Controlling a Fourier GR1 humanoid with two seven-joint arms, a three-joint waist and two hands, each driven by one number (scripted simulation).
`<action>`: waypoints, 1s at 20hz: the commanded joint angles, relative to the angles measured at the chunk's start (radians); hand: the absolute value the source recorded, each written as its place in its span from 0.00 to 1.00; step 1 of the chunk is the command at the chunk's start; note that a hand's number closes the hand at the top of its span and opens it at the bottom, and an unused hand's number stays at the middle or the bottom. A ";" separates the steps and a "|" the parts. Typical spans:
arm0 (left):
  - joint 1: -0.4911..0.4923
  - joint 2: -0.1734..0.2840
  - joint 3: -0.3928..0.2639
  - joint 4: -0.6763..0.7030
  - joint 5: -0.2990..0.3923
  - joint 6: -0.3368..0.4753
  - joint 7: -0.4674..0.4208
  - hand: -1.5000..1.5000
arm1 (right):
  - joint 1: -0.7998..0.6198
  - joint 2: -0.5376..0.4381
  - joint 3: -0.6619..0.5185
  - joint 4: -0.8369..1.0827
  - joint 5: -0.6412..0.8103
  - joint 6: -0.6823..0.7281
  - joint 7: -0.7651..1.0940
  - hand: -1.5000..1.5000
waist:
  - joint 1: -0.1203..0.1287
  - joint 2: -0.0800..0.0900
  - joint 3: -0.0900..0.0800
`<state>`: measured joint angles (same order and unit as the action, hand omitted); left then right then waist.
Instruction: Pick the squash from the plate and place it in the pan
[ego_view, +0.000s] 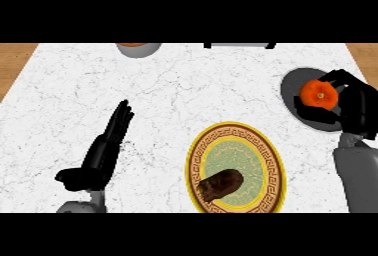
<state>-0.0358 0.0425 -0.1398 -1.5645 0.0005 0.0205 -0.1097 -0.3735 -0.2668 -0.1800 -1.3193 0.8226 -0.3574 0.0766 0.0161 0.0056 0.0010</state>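
An orange, round squash (319, 94) is held over the grey pan (294, 86) at the right edge of the counter. My right hand (353, 107) is curled round the squash from the right side. The gold-rimmed plate (199, 155) with a green centre lies near the front middle, and a dark brown oblong item (220, 184) rests on its lower left part. My left hand (107, 145) stands open at the left, fingers straight and pointing away, well apart from the plate.
A grey bowl (138, 48) with something orange inside shows at the back edge, left of centre. A dark object (236, 45) sits at the back edge. Wooden surface shows beyond the white marble counter (184, 85) at both top corners.
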 joint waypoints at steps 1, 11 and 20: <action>0.046 0.027 -0.002 -0.069 0.020 -0.034 0.024 0.50 | -0.099 -0.049 -0.095 0.235 -0.016 -0.154 -0.146 1.00 | 0.012 0.001 0.001; 0.004 -0.015 -0.023 -0.002 -0.009 -0.012 0.014 0.50 | -0.379 -0.177 -0.292 0.806 -0.204 -0.263 -0.492 1.00 | 0.036 0.013 0.003; -0.066 -0.027 -0.021 0.026 -0.024 -0.003 -0.006 0.50 | -0.444 -0.245 -0.203 1.057 -0.128 0.148 -0.354 0.00 | 0.068 0.031 0.005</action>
<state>-0.0741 0.0243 -0.1654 -1.5477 -0.0171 0.0052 -0.1177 -0.7794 -0.5080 -0.3875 -0.3542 0.7060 -0.3568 -0.2667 0.0779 0.0317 0.0041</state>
